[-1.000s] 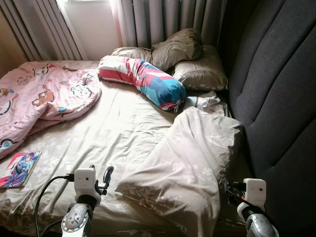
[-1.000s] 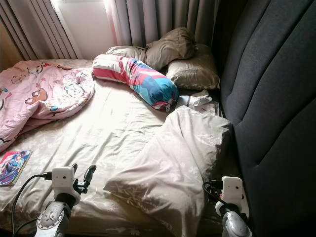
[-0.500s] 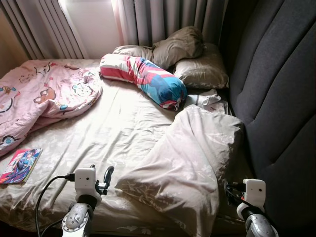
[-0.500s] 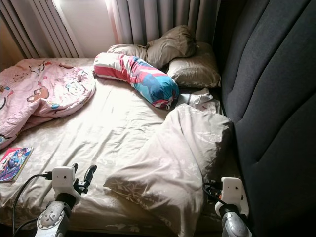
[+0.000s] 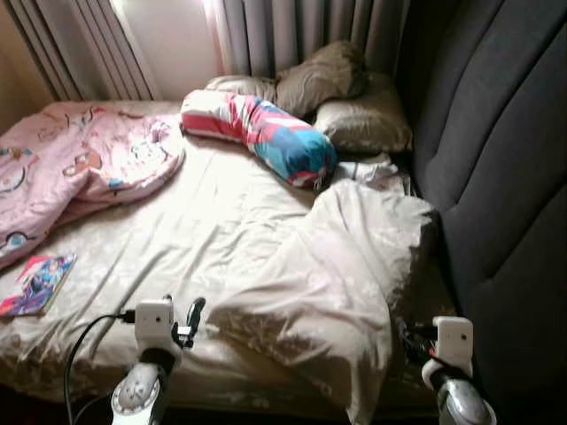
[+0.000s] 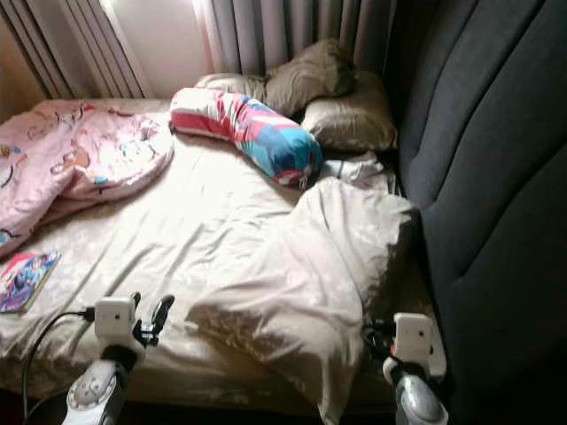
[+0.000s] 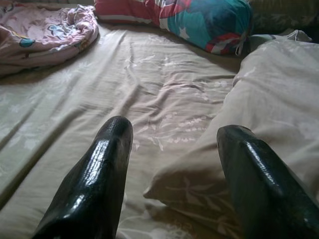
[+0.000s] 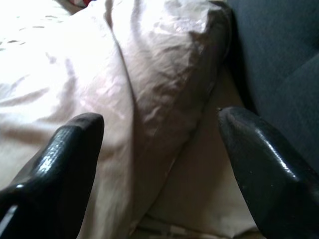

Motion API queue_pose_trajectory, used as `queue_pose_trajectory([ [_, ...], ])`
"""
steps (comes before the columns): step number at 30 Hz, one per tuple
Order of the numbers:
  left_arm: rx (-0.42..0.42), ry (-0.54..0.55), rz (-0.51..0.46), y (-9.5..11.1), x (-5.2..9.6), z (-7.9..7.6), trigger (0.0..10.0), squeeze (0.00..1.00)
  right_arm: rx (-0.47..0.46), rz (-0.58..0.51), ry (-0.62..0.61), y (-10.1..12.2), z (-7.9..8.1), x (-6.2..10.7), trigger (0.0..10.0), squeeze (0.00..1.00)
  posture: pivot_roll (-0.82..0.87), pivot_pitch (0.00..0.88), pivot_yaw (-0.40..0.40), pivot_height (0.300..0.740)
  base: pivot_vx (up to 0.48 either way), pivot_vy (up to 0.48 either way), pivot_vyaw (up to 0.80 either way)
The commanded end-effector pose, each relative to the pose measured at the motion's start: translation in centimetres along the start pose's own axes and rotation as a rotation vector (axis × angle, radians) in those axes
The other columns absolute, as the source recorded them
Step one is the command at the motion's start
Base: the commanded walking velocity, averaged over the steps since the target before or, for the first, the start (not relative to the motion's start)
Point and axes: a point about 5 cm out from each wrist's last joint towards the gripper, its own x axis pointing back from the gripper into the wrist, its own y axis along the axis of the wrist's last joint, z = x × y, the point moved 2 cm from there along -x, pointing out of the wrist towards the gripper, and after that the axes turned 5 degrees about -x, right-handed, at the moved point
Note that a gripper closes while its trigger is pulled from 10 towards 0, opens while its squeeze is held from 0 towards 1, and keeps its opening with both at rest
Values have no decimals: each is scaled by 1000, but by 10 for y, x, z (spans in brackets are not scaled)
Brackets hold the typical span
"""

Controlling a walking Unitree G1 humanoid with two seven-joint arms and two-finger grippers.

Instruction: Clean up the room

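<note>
Nearest, at the foot edge of the bed [image 5: 159, 266]: left gripper [image 7: 172, 164] well above the sheet, jaws apart, holding nothing, aimed at the near corner of the duvet [image 5: 345, 266]. Right gripper [image 8: 159, 149] by the headboard [image 5: 505, 177], jaws apart too, empty, facing the duvet's right flank and the gap beside it.

Duvet bunched in a mound on the right half of the bed, against the headboard; long axis from the near edge toward the far pillows, near end drooping over the bed edge. Book [image 5: 37, 283] flat near the left edge, well apart from both grippers. Further back, pink blanket [image 5: 80, 164] crumpled on the left; bolster [image 5: 261, 137] lying slantwise, one end toward the window, the other touching the duvet's far end; pillows [image 5: 354, 115] stacked at the far right.

Risks, as judged: pinching sheet along with duvet corner and dragging both; pulling the mound so the overhang slides to the floor; right jaws snagging between duvet and headboard
</note>
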Motion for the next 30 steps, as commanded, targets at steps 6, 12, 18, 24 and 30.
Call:
queue_pose_trajectory([
  [6, 6, 2, 2, 2, -2, 1, 10000, 0, 1, 11, 7, -2, 4, 0, 10000, 0, -112, 28, 29, 661, 0, 0, 0],
  [12, 7, 3, 2, 3, -3, 2, 10000, 0, 0, 15, 10, -3, 6, 0, 10000, 0, -111, 29, 30, 661, 0, 0, 0],
  [18, 11, 7, 1, 3, -4, 3, 10000, 0, -3, 21, 22, -5, 11, -1, 10000, 0, -107, 31, 32, 661, 0, 0, 0],
  [24, 8, 6, 4, 4, -4, 4, 10000, 0, -8, 25, 25, -6, 14, -1, 10000, 0, -99, 33, 35, 661, 0, 0, 0],
  [30, 15, 7, 4, 4, -4, 4, 10000, 0, -8, 27, 25, -6, 13, -1, 10000, 0, -97, 33, 31, 661, 0, 0, 0],
])
